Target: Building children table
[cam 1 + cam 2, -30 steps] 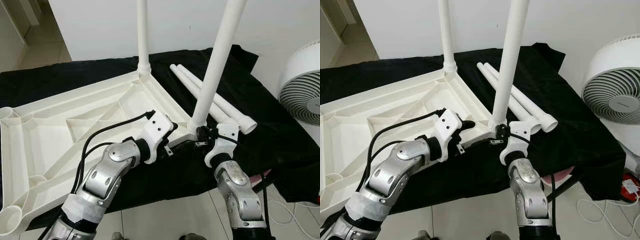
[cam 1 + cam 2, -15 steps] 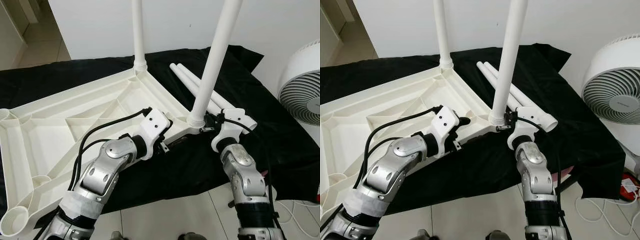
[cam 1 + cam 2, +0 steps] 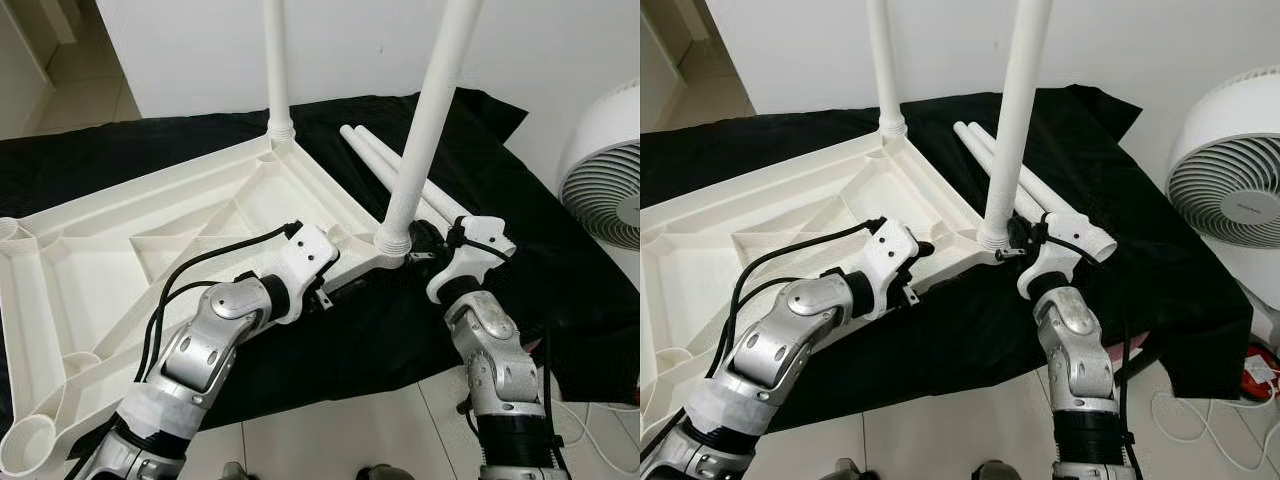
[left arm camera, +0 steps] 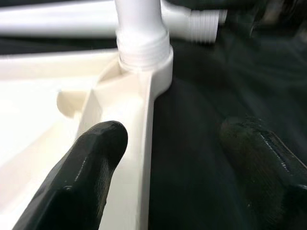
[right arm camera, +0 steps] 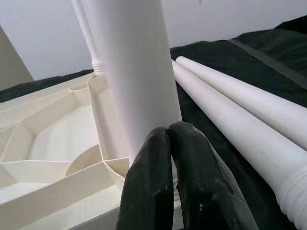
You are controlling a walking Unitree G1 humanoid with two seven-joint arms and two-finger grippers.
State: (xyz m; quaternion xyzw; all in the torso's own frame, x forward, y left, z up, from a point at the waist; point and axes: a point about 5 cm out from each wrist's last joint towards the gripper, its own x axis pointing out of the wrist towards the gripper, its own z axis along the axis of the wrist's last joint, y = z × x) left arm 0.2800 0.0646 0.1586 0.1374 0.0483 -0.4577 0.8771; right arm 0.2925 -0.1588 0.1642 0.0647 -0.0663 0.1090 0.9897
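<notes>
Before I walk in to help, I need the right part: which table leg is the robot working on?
Find the upturned white tabletop on the black cloth. Two legs stand upright in its corners; take the near leg, with the right end effector at its base. The far leg stands alone, and the spare legs lie flat.

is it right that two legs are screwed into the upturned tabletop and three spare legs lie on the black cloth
Not quite: two spare legs lie on the black cloth, not three, as the left eye view shows. Two legs do stand in the upturned tabletop.
</notes>
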